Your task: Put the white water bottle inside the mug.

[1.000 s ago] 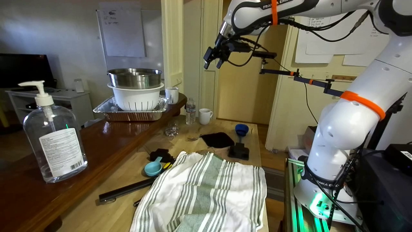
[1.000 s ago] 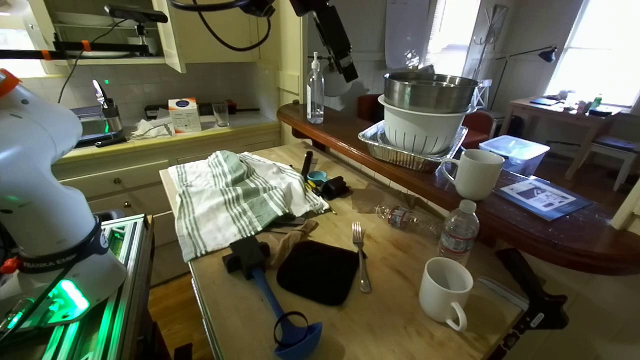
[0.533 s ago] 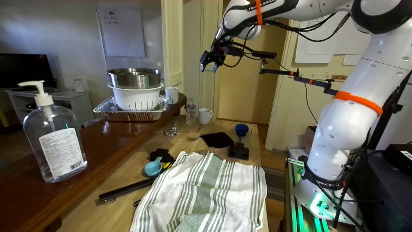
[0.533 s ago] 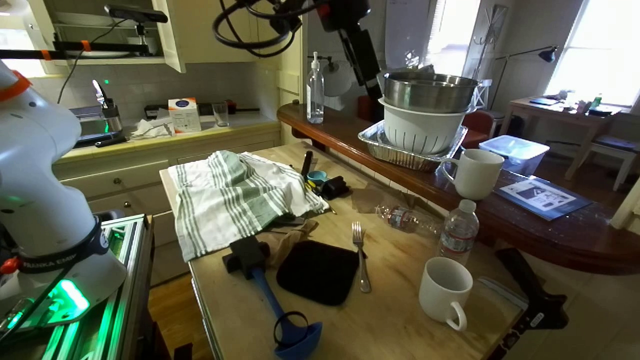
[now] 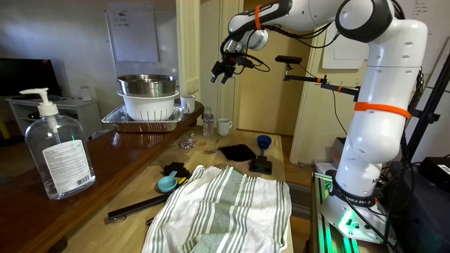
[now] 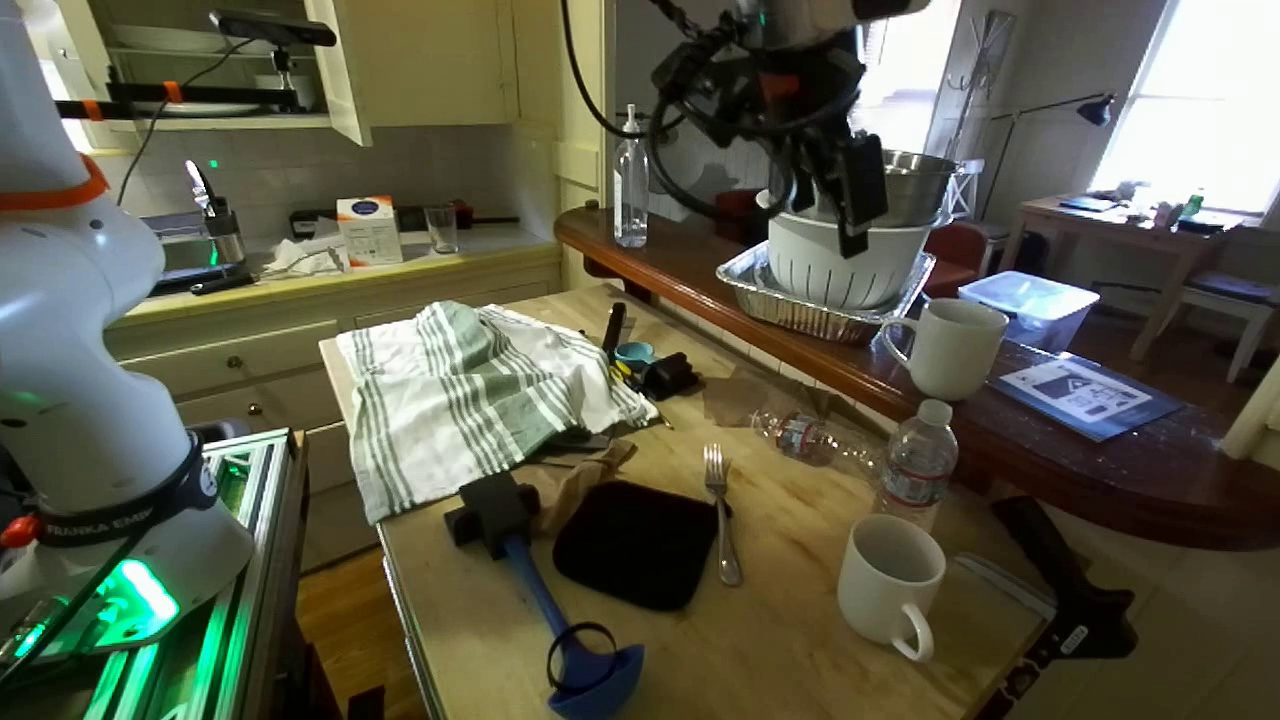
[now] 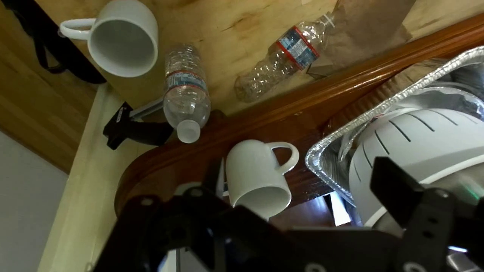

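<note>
The white water bottle is clear with a white cap and a red-blue label. It stands upright on the wooden table, also in the wrist view. The white mug stands upright beside it, its mouth open, also in the wrist view. A similar white mug stands on the raised brown ledge; I cannot tell for certain which one the task means. My gripper is open and empty, high above the table and ledge. In the wrist view its fingers are spread wide.
An empty bottle lies on its side. A foil tray on the ledge holds a white colander and steel bowl. A black saw handle, fork, black pad, blue scoop and striped towel lie around.
The arm has swung and lowered: my gripper moved left and down in an exterior view, right and down in an exterior view from elsewhere. The table objects have not moved.
</note>
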